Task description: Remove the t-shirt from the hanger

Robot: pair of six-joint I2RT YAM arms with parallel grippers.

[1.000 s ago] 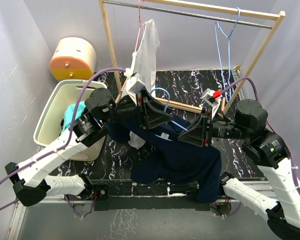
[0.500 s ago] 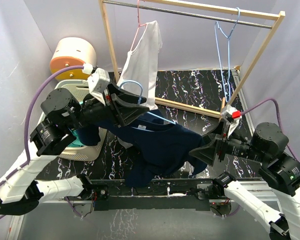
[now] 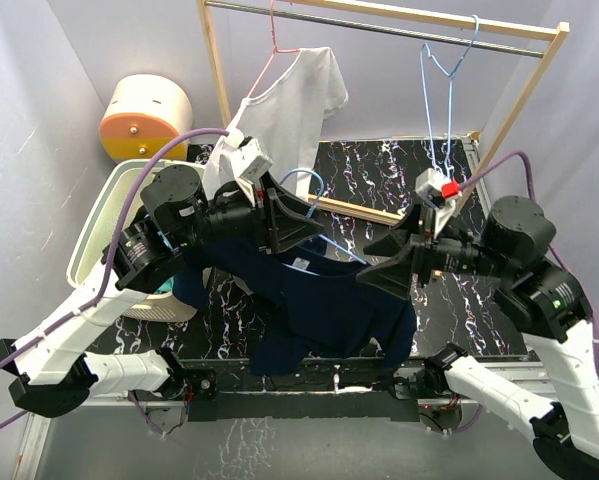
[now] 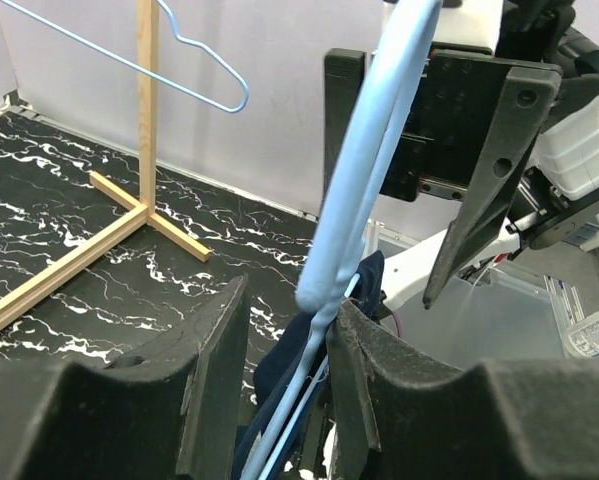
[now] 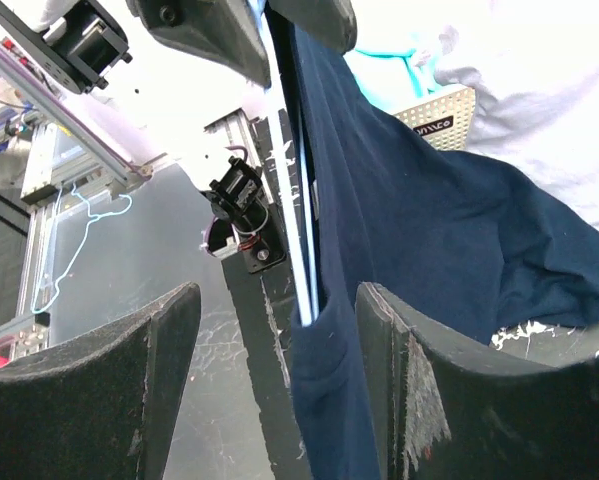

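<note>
The navy blue fabric t-shirt [image 3: 329, 305] hangs in the air above the black marbled tabletop [image 3: 379, 165], between the two arms. Its collar is still threaded on the light blue hanger [image 3: 301, 182] and its hem droops toward the near edge. The left pincer [image 3: 309, 222] is clamped on that hanger just below the hook. In the left wrist view the blue stem [image 4: 359, 190] runs up between the two fingers. The right pincer [image 3: 374, 262] sits at the shirt's right shoulder with its fingers spread wide. In the right wrist view the navy cloth [image 5: 409, 220] and a thin hanger bar pass between them, the cloth lying against one finger [image 5: 399, 380]. Behind, a white t-shirt [image 3: 291, 115] hangs from the wooden rack [image 3: 217, 90], and a cream perforated basket [image 3: 97, 240] stands to the left.
</note>
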